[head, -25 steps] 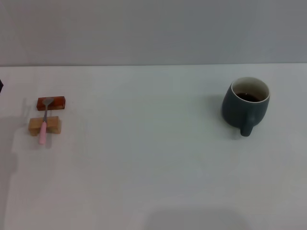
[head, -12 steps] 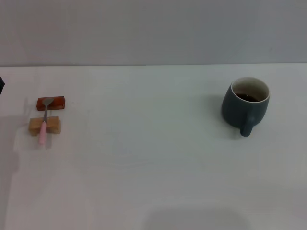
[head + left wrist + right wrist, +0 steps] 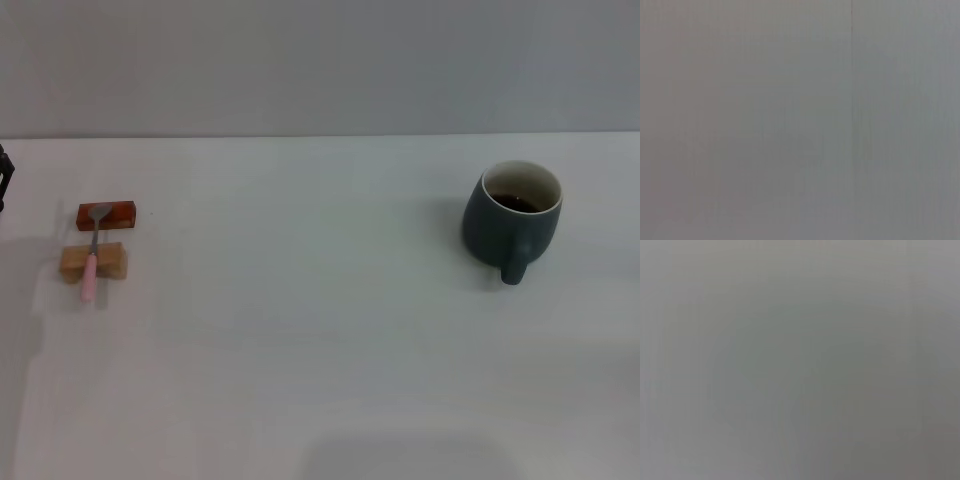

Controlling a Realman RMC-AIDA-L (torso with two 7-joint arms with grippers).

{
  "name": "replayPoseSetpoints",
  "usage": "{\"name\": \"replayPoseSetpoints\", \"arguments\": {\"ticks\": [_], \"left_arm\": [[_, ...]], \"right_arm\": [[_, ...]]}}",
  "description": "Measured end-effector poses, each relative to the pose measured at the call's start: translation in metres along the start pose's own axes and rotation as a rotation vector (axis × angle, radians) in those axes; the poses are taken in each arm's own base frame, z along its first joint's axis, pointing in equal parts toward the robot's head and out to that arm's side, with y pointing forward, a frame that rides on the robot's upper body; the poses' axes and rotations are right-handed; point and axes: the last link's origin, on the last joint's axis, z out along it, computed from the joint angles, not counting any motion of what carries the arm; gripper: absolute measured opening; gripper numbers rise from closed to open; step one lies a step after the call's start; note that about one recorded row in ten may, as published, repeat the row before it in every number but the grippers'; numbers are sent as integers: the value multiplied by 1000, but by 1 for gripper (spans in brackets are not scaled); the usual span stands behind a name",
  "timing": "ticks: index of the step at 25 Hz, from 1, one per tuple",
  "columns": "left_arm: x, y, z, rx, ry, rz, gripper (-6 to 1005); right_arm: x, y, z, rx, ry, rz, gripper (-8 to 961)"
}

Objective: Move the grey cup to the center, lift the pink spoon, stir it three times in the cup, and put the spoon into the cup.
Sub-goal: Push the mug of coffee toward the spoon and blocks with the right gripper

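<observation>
The grey cup (image 3: 511,221) stands at the right of the white table, its handle toward me and dark liquid inside. The pink spoon (image 3: 92,256) lies at the left, its pink handle across a tan wooden block (image 3: 93,262) and its metal bowl on an orange-red block (image 3: 107,215). A dark tip of my left gripper (image 3: 4,178) shows at the left edge of the head view, farther back than the spoon. My right gripper is out of view. Both wrist views show only a plain grey surface.
The white table (image 3: 300,320) stretches bare between the spoon and the cup. A grey wall stands behind the table's far edge.
The dark tip of my left gripper has come a little farther into the head view at the left edge. The cup and the spoon have not moved.
</observation>
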Motion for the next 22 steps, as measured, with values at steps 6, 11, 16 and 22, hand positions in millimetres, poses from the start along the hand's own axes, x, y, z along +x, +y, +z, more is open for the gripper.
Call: {"name": "replayPoseSetpoints", "arguments": {"ticks": [6, 11, 16, 22], "left_arm": [[0, -1, 0, 1, 0, 1, 811], [0, 0, -1, -3, 1, 3, 811], [0, 0, 0, -3, 1, 3, 811], [0, 0, 0, -3, 2, 2, 810]], "right_arm": [[2, 28, 10, -117, 47, -71, 30], [7, 52, 26, -179, 151, -97, 25], [7, 74, 32, -254, 186, -131, 20], [9, 103, 37, -336, 241, -166, 15]]}}
